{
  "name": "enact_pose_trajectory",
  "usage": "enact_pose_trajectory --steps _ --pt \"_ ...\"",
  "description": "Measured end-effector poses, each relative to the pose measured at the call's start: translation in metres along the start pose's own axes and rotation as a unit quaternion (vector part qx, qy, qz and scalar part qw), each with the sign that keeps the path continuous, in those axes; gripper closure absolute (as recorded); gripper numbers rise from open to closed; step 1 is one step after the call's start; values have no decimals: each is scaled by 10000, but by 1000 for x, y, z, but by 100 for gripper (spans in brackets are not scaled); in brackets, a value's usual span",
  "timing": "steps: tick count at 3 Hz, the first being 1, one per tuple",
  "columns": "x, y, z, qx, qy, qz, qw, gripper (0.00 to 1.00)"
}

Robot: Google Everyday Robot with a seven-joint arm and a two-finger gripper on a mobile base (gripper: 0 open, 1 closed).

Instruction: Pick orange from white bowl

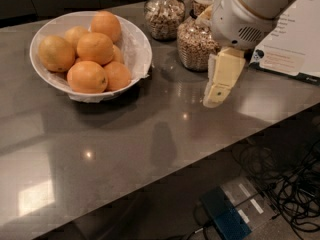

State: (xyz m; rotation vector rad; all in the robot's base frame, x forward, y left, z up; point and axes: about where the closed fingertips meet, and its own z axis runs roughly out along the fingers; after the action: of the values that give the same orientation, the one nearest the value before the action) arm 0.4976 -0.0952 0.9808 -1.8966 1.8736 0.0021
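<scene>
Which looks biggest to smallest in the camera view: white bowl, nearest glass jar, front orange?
1. white bowl
2. glass jar, partly hidden behind the arm
3. front orange, clearly smallest
The gripper hangs over the table, right of the bowl.

My gripper (218, 95) hangs tip-down over the grey counter (125, 149), and its dim reflection shows on the surface nearer me. Just behind the jaws stands a glass jar (196, 46) of grain. A second jar (164, 15) sits farther back and to their left in my view. Well off to the left of the jaws rests the white bowl (144, 49), piled with fruit. The orange (88, 77) lies at the bowl's near side, with a paler yellowish fruit (56, 53) beside it. Right of the jaws is a printed sheet (295, 44). Below them, past the counter edge, cables (295, 184) tangle on the floor.
</scene>
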Motion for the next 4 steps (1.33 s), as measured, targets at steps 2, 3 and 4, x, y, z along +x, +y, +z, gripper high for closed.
enact_pose_trajectory --steps 2,3,4 --pt "-15 -21 15 92 -165 -326 9993 0" --pt "-42 -49 36 209 -500 -808 9953 0" --pt "-61 -68 46 350 -801 -1207 9888 0"
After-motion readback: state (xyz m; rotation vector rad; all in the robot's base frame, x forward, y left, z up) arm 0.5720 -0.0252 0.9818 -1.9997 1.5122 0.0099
